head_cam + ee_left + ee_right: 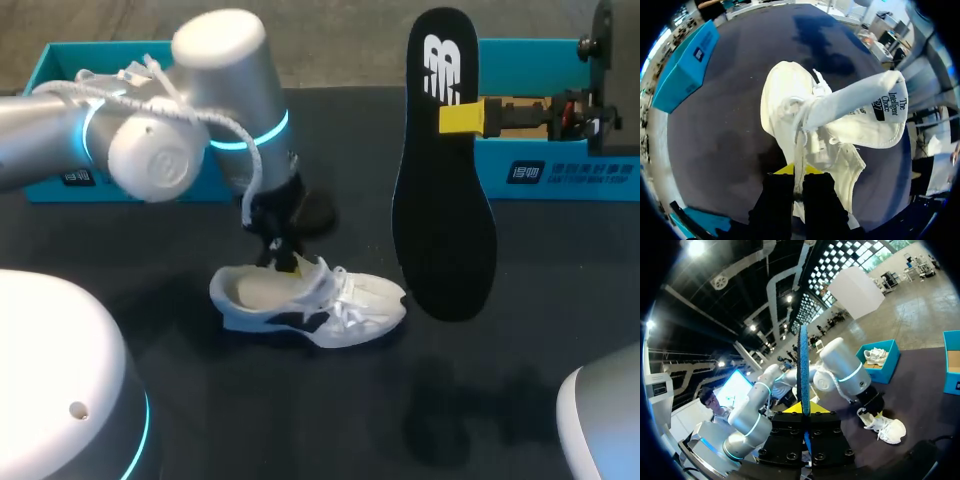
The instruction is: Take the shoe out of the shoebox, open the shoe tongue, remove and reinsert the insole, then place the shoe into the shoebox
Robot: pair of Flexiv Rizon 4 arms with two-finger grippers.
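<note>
**Where the cameras stand**

The head view looks down from above and behind onto the white shoe. The left wrist camera hangs close above it, facing down. The right wrist camera faces it from well apart.

White shoe — cloth, perhaps mesh — and matt black insole.

A dark grey table carries soft, faint shadows across its surface.

Silver left arm with glowing cyan rings, black yellow-tipped jaws.
</note>
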